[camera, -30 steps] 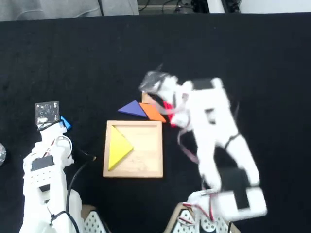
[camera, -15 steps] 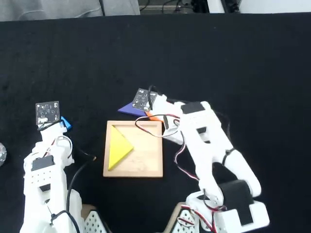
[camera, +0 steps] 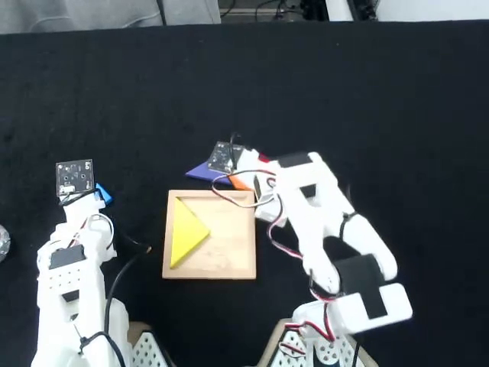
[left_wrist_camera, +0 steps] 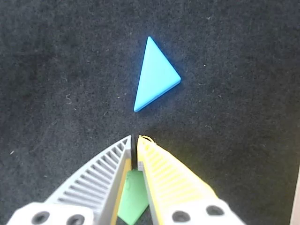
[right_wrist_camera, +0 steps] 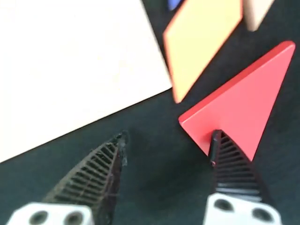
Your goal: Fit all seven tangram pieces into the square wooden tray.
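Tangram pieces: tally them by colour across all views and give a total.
yellow piece: 1
purple piece: 1
orange piece: 1
red piece: 1
blue piece: 1
green piece: 1
tan piece: 1
Total: 7

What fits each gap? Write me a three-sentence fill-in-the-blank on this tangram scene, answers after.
The piece lying in the wooden tray is coloured ____.
The right tool stands ____, one fingertip at the red triangle.
The triangle on the cloth ahead of the shut left tool is coloured ____.
Missing words: yellow; open; blue.
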Available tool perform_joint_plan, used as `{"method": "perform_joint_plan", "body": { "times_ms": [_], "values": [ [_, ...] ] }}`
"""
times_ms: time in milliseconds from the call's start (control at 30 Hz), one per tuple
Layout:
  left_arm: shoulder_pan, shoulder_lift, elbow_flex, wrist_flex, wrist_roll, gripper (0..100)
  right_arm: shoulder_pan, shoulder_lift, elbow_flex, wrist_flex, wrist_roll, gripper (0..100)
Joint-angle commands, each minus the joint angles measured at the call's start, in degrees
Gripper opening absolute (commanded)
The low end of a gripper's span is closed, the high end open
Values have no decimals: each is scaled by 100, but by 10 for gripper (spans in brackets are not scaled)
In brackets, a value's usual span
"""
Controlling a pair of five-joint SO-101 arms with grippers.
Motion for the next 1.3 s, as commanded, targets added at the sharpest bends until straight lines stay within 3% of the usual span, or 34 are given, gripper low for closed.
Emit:
{"method": "perform_joint_plan", "body": {
  "times_ms": [0,367,500,867,1267],
  "values": [
    [-4,-70,-40,44,-35,32,79,119,-400,-88,26,270],
    [-4,-70,-48,44,-35,32,114,-576,-523,-185,62,273],
    [-4,-70,-48,44,-35,32,220,-391,-602,-246,62,313],
    [-4,-70,-48,44,-35,32,308,699,-1209,-211,62,312],
    [-4,-70,-48,44,-35,32,308,822,-1191,-246,62,312]
  ]
}}
